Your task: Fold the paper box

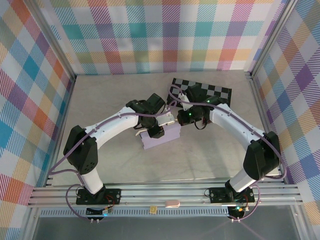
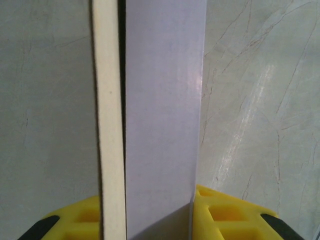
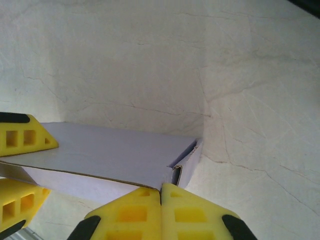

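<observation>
Gripping the paper box (image 2: 165,100), left gripper (image 2: 155,220); right gripper (image 3: 161,192) pinched together, empty.

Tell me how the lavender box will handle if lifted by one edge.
The paper box likely weighs little: its walls look like thin card, edge-on in the left wrist view. It may flex or spring open, since a corner flap gapes by the right gripper. Its sheen suggests it could slip.
</observation>
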